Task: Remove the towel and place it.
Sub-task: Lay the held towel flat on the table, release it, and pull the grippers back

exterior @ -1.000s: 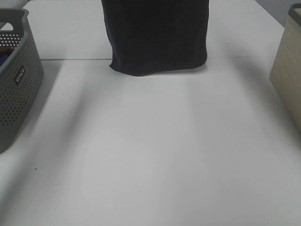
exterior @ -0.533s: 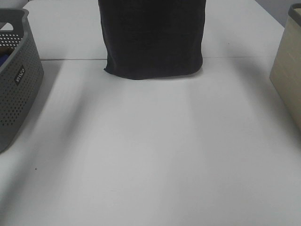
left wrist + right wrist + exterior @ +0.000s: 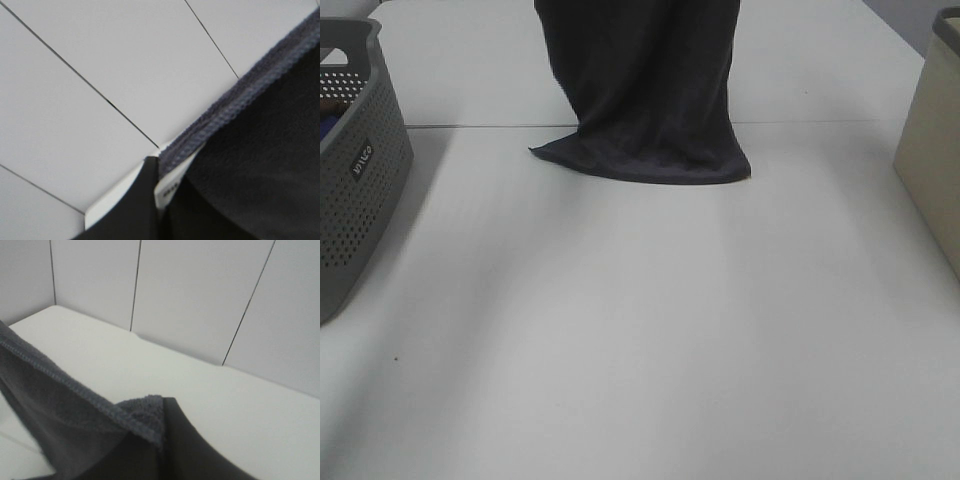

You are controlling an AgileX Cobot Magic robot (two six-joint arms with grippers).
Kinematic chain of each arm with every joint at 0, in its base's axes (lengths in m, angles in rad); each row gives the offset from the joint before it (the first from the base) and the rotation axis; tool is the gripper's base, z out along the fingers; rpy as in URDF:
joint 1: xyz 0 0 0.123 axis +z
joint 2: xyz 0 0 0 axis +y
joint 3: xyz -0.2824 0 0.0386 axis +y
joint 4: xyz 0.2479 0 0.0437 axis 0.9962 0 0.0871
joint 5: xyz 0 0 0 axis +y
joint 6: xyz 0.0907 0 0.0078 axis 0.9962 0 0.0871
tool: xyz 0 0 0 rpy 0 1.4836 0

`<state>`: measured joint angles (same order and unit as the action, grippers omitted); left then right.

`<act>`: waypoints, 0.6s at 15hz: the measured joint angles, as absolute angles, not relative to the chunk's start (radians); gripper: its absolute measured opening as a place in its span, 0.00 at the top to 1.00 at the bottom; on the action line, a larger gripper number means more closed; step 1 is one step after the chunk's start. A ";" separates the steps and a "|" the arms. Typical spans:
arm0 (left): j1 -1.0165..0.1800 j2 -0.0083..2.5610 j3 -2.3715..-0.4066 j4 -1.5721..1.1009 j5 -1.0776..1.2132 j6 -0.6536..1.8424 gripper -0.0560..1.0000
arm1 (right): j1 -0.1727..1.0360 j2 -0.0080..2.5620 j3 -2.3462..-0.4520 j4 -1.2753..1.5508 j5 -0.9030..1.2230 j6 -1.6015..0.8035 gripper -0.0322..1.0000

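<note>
The dark charcoal towel (image 3: 645, 90) hangs down from above the top of the exterior high view, at the far middle of the white table (image 3: 640, 330). Its lower hem (image 3: 640, 172) lies spread on the tabletop. Neither gripper shows in that view. In the left wrist view my left gripper (image 3: 157, 170) is shut on the towel's hemmed edge (image 3: 240, 100), next to a white label. In the right wrist view my right gripper (image 3: 162, 440) is shut on a hemmed corner of the towel (image 3: 75, 425).
A grey perforated basket (image 3: 355, 180) stands at the left edge of the table. A beige bin (image 3: 935, 150) stands at the right edge. A seam (image 3: 470, 126) crosses the table at the far side, under the towel.
The towel has come down. Its bottom edge, which was hanging just at the table, now lies fanned out on it, and the cloth has narrowed and creased in the middle.
</note>
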<state>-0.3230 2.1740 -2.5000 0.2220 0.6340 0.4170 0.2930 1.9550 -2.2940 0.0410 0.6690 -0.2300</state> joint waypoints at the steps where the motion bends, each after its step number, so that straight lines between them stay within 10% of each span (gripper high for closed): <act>1: -0.326 2.153 -2.501 0.208 0.707 0.411 0.95 | 0.293 1.926 -2.294 0.057 0.753 -0.225 0.96; 9: -0.330 2.009 -2.487 0.057 1.206 0.139 0.95 | 0.301 1.782 -2.294 0.193 1.204 -0.179 0.96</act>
<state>-0.3300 2.0090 -2.4870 0.0570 1.2060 0.1390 0.3010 1.7820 -2.2940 0.1930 1.2040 -0.1790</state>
